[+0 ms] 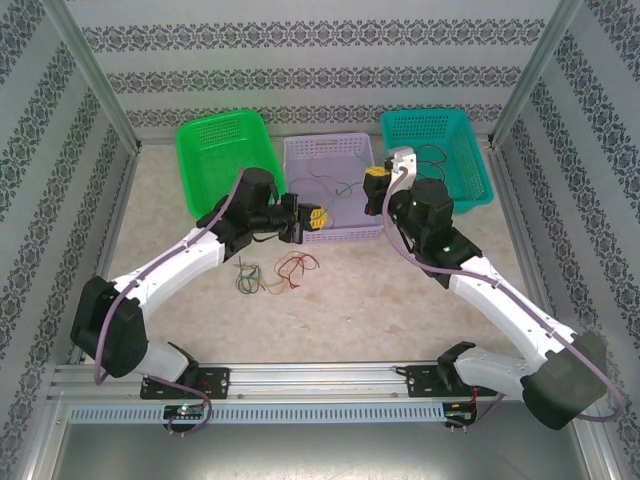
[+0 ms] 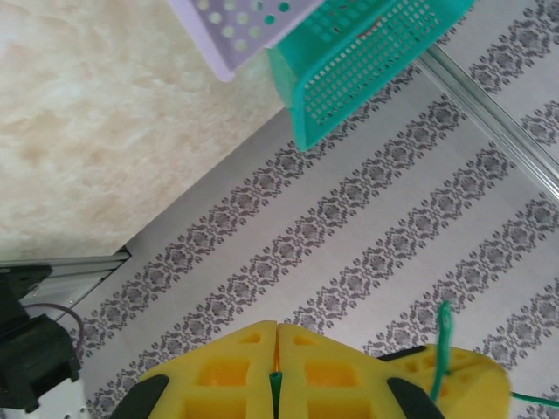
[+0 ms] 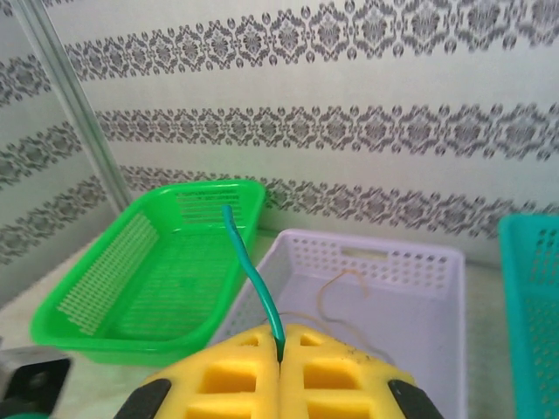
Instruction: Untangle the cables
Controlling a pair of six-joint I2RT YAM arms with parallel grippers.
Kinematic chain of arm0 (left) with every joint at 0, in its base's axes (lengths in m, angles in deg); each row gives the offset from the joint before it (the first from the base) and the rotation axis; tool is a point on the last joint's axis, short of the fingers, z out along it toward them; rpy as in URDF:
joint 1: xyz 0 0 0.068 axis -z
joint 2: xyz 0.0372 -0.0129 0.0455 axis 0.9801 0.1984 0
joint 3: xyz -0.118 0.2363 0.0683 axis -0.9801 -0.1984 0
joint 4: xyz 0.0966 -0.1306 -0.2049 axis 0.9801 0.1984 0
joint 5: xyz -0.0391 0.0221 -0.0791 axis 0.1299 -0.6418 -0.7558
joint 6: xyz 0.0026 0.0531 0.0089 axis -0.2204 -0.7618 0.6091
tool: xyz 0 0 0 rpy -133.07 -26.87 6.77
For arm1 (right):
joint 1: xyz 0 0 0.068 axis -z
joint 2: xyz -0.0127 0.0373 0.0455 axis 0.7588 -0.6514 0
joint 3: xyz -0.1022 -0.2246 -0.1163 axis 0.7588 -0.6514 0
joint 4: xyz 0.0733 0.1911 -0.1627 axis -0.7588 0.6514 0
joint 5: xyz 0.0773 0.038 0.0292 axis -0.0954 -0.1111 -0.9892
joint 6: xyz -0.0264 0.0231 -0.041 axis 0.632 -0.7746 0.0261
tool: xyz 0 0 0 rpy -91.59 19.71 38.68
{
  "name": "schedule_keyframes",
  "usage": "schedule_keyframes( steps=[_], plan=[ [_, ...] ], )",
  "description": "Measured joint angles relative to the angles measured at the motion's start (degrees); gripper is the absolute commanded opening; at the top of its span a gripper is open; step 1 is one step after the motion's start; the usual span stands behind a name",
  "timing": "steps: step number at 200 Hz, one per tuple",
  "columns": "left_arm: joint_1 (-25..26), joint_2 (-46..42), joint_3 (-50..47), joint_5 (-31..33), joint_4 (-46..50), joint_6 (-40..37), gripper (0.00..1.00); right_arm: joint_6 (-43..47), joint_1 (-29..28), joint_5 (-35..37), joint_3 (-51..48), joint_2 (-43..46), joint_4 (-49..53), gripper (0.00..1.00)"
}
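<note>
1. My left claw [image 1: 316, 218] hangs at the near rim of the purple basket [image 1: 330, 140], which stands on the table [image 1: 380, 310] between the green basket [image 1: 220, 150] and the teal basket [image 1: 472, 180].
2. In my left wrist view, that claw [image 2: 277, 349] is closed. Its yellow fingers [image 2: 223, 375] are pressed flat together, and a green cable [image 2: 275, 382] is pinched in the seam between them.
3. A further green strand [image 2: 443, 336] stands up just beside the same claw. I cannot tell whether it belongs to the cable I hold.
4. My right claw [image 1: 374, 180] is over the right part of the purple basket, near the teal one.
5. From my right wrist, that claw [image 3: 281, 340] is also closed, with its fingers [image 3: 349, 380] meeting. It grips a teal cable [image 3: 253, 271] that rises from the seam and curves up to the left.
6. I cannot tell whether my two claws hold the same cable.
7. A thin pale wire [image 3: 336, 284] lies inside the purple basket [image 3: 410, 262], with the green basket [image 3: 105, 297] to its left.
8. A tangle [image 1: 272, 272] of red, green and orange cables lies on the table in front of the purple basket, near my left claw but apart from it.
</note>
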Motion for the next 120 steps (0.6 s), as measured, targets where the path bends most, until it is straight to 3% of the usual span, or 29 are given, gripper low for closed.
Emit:
schedule_keyframes(
  steps=[70,120],
  plan=[
    [-0.33,-4.52,-5.84,-1.18,6.23,-2.78,0.0,14.1,4.02,-4.81,0.11,-1.81,-4.81,0.0],
    [-0.35,-6.27,-9.16,-0.96,6.99,-5.27,0.0,9.6,7.61,-14.88,2.03,-3.5,-4.72,0.0]
  ],
)
